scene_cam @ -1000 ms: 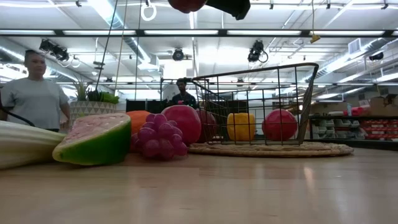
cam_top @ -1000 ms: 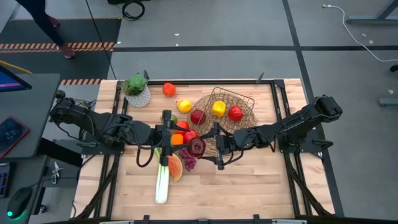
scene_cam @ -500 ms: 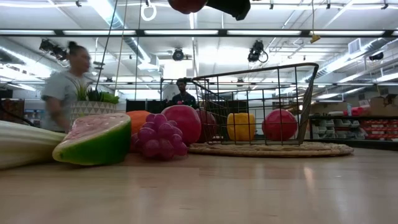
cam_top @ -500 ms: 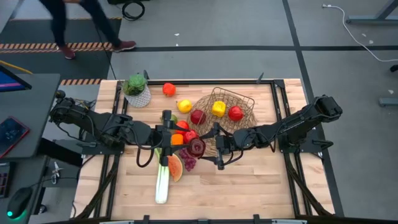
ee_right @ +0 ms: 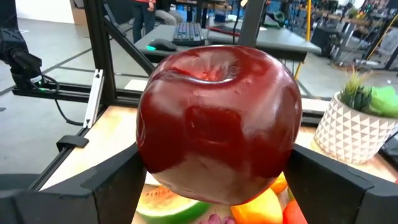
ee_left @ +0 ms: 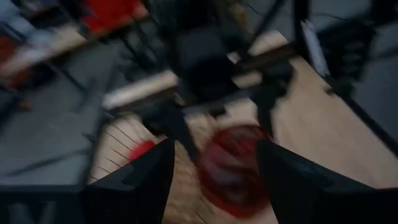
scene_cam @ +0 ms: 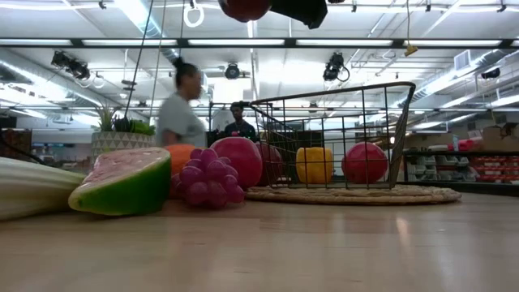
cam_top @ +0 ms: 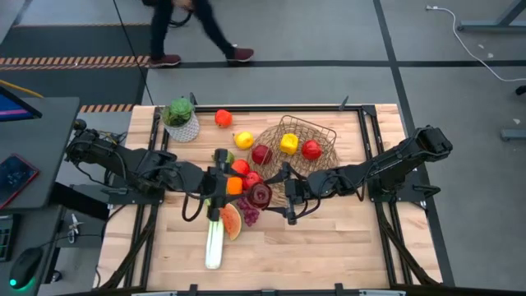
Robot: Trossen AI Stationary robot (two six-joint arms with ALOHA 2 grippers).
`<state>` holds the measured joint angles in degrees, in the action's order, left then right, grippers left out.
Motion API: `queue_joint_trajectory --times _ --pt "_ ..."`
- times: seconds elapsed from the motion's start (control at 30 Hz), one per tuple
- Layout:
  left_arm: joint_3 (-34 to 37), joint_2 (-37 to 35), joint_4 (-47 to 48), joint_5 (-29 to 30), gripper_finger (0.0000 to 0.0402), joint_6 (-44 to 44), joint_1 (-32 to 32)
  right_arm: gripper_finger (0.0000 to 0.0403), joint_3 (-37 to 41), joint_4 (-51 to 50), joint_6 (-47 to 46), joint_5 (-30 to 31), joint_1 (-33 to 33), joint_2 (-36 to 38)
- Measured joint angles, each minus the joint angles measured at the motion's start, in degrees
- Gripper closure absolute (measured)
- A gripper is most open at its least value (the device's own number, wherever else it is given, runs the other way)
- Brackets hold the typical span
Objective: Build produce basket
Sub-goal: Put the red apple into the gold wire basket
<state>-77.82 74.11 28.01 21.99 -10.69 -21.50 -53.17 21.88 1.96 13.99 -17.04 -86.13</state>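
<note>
I see the basket [cam_top: 296, 144] on the tabletop [cam_top: 329, 238], brown wire grid on a wide woven rim, holding a yellow fruit and red apples. Right claw [cam_top: 267, 195] is spread wide around a dark red apple [ee_right: 217, 121], raised beside the basket. Left claw [cam_top: 223, 186]: part open over the loose produce; left wrist view too blurred to show any hold. Low view crops the held apple.

potted plant [cam_top: 181, 118]; person [scene_cam: 180, 113] behind table [cam_top: 345, 234].
</note>
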Motion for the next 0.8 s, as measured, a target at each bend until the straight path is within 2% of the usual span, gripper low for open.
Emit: queue_joint_trajectory --times 0.13,0.3,0.63,0.7,0.8 --pt "0.0 0.02 7.4 -4.49 0.017 4.82 -0.56 0.0046 0.02 -2.63 -1.59 -0.15 0.0 0.0" --pt "0.0 0.02 12.97 -4.71 0.017 9.58 -2.48 0.0046 0.04 -3.4 -2.87 -0.15 -0.12 -0.02" --pt "2.31 0.02 15.82 -4.27 0.017 15.31 -7.29 0.0046 0.04 -5.27 -2.83 -0.12 -0.73 -0.02" --pt "4.06 0.02 15.45 -4.06 0.017 16.47 -7.93 0.0046 0.04 -7.7 -1.98 1.3 -1.62 -0.07" --pt "6.63 0.03 15.07 -4.02 0.017 17.9 -8.4 0.0046 0.06 -10.43 0.71 7.61 -3.97 -1.19"
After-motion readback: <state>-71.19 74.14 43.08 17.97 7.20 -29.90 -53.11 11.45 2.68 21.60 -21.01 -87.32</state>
